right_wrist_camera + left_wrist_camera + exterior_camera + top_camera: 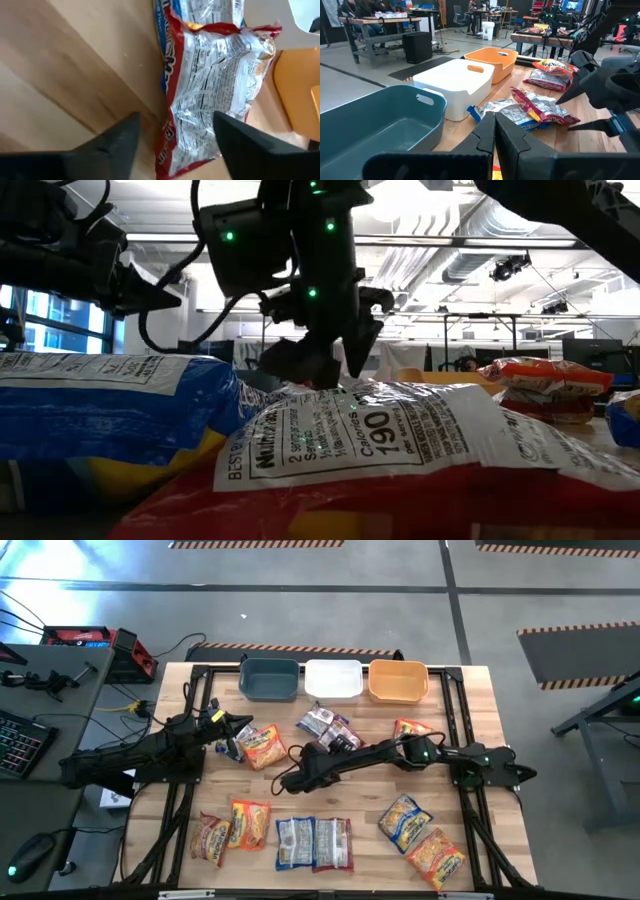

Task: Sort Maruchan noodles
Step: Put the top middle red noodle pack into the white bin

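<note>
While the right gripper (175, 142) reaches toward the middle of the table (480, 710), its two dark fingers (112, 145) stand spread apart with nothing between them. Just beyond their tips lies a silver and red noodle packet (215, 85), face down on the wood, with a second blue-edged packet (212, 11) partly under its far end. From above, this pair of packets sits near the table's centre, just in front of the white bin (333, 679), and the right gripper comes at it from the near side.

The left gripper (495, 127) hangs at the left of the table, its fingers pressed together on nothing, well above the table. Past its tips, the teal bin (375, 120), the white bin and the orange bin (492, 59) stand in a row along the far edge.

Other packets lie scattered: several in a row along the near edge (270, 832), two at the near right (420, 835), and two stacked on the far right close to the orange bin (411, 728).
</note>
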